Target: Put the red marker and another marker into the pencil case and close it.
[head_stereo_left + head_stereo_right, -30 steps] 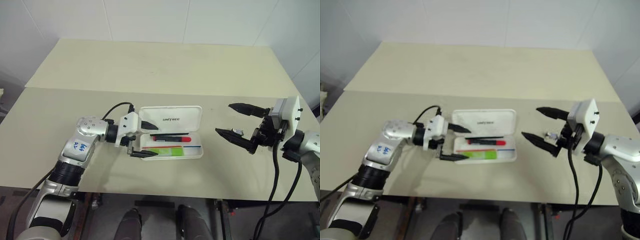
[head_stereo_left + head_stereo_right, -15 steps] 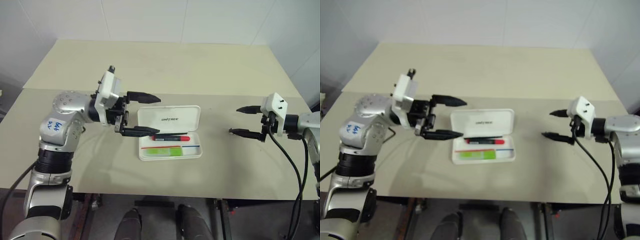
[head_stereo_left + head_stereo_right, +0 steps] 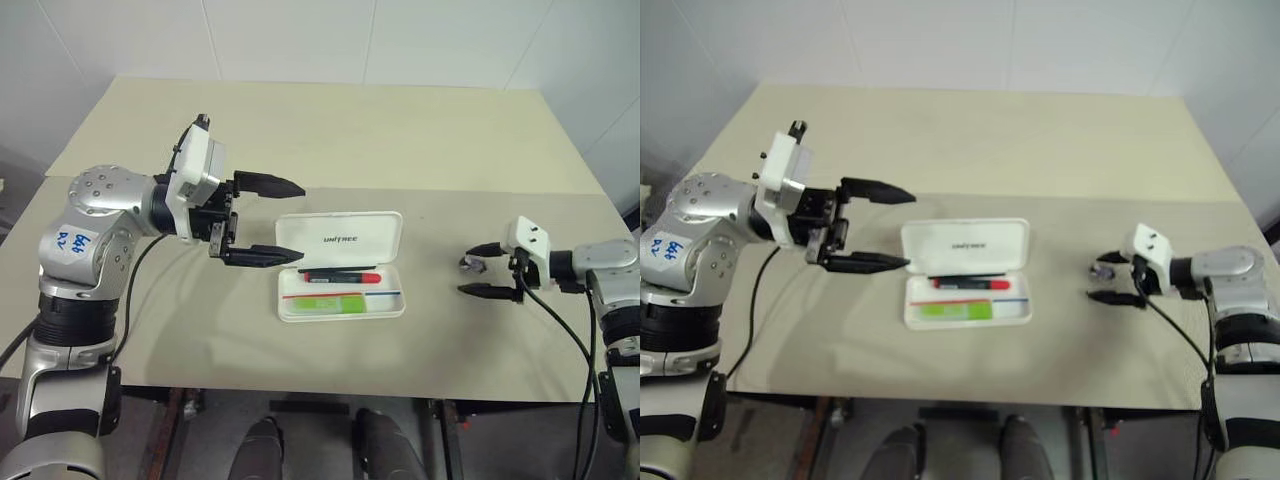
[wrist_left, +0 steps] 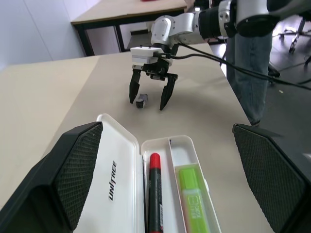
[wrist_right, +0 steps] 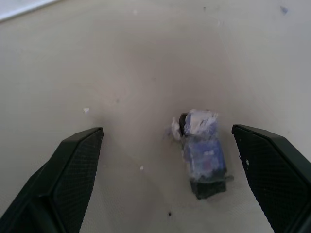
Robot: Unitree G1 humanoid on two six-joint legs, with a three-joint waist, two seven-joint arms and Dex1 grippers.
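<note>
Both claws, left (image 3: 268, 219) and right (image 3: 488, 270), gape wide, empty; small silvery object (image 5: 201, 153) between right fingers.

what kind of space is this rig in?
Probably a robotics lab or office test room: a plain beige table against white tiled walls, another black-legged table behind, and a person's jeans-clad legs standing by the robot.

Silver arms (image 3: 95, 215) — black claws, cables
</note>
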